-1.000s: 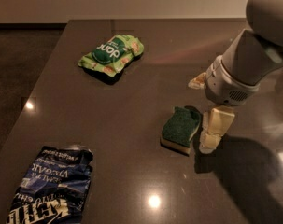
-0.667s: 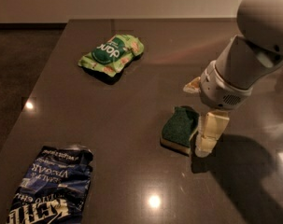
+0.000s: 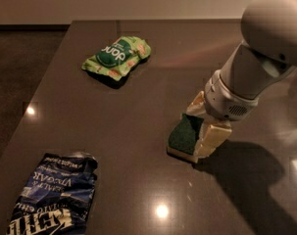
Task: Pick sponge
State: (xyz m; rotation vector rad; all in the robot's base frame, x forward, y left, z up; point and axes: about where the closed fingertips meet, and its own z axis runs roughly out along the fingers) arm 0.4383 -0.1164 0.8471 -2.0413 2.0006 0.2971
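The sponge (image 3: 184, 133), a small block with a dark green top over pale yellow foam, lies flat on the dark table (image 3: 138, 131) right of centre. My gripper (image 3: 204, 123) is down at the sponge's right end. One cream finger (image 3: 214, 138) stands against the sponge's right side, and the other (image 3: 195, 104) is just behind its far edge. The jaws are open and straddle that end of the sponge, which still rests on the table. The white arm (image 3: 256, 67) comes in from the upper right.
A light green snack bag (image 3: 116, 57) with a dark green oval logo lies at the back left. A dark blue bag (image 3: 55, 195) with white lettering lies at the front left. The table's left edge (image 3: 45, 77) drops to the dark floor.
The gripper has shifted left and lower, so its fingers now sit closer around the sponge's right end. The sponge and both bags have not moved.
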